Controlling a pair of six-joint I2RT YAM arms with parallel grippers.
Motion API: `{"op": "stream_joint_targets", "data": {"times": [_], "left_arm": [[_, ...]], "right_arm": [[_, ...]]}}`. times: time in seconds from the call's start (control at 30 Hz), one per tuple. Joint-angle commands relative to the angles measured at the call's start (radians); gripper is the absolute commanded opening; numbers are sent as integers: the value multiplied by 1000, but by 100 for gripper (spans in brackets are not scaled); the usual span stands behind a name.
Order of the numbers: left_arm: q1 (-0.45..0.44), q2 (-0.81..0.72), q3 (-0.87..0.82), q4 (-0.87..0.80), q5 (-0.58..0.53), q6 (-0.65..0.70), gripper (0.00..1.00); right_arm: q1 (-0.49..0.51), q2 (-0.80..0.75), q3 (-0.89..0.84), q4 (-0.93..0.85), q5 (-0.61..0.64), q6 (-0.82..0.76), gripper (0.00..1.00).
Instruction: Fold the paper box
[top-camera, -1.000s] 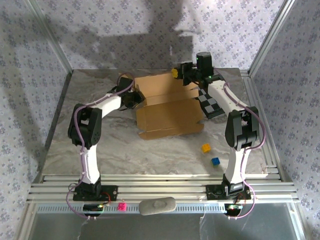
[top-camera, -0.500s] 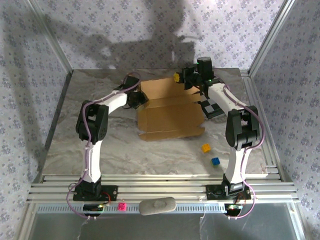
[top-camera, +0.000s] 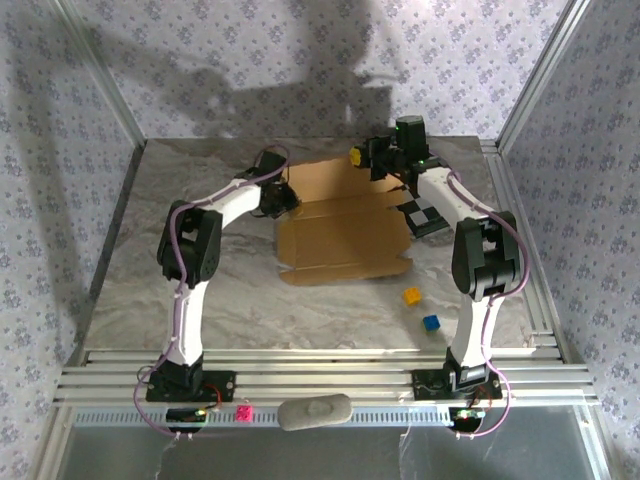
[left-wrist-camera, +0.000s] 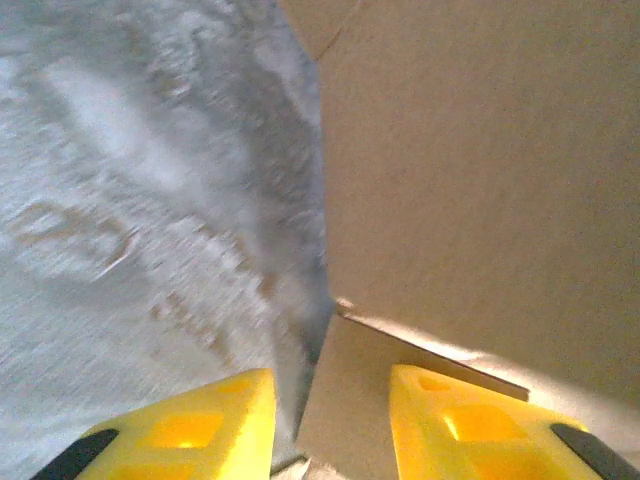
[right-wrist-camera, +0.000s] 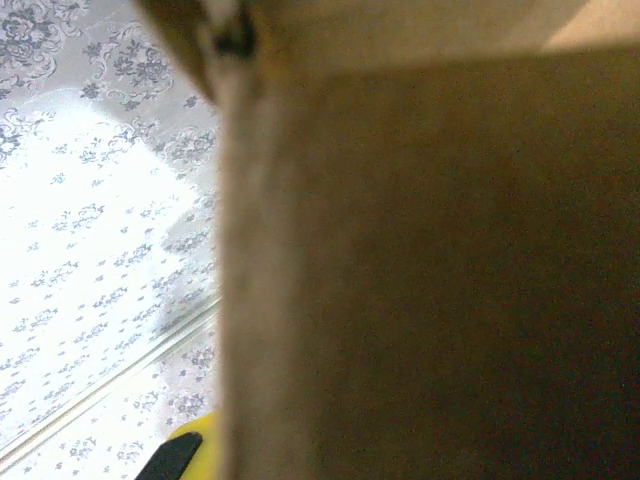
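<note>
Two grippers, top view: the left gripper (top-camera: 283, 199) sits at the left edge of the paper box (top-camera: 340, 238), level with the crease between its rear and front panels. The right gripper (top-camera: 373, 160) sits at the rear panel's far right corner.
Box from the left tool: the whole brown sheet spreads away to its right.
Box from the right tool: the sheet lies to its left and back toward the arm bases. A checkered board (top-camera: 427, 216) lies just beside the sheet, under the right arm.
Long axis: the crease runs side to side, from the left gripper across toward the right arm.
Left wrist view, tool state: the yellow fingers (left-wrist-camera: 195, 435) stand apart with the cardboard edge in the gap, so the jaws are spread and clamp nothing.
Left wrist view, surroundings: marble table (left-wrist-camera: 130, 180) lies left of the fingers, and the brown panel rises ahead and to the right.
Right wrist view, tool state: cardboard sits close against the lens with one yellow fingertip (right-wrist-camera: 203, 432) beside it at lower left. I cannot tell whether these jaws are closed.
Judgement: both arms are at the sheet, and the coming fold likely hinges on that side-to-side crease.
</note>
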Motion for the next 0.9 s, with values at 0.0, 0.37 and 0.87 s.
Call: {"op": "stream_joint_targets", "data": {"times": [0.0, 0.37, 0.87], "left_arm": [[-19, -174, -26, -106, -34, 29, 46], [256, -466, -78, -214, 42, 70, 57], [426, -252, -100, 153, 507, 727, 57]], "right_arm": [[-7, 3, 29, -4, -52, -38, 0], [-25, 41, 78, -72, -111, -192, 0], [-61, 180, 316, -302, -225, -398, 0]]}}
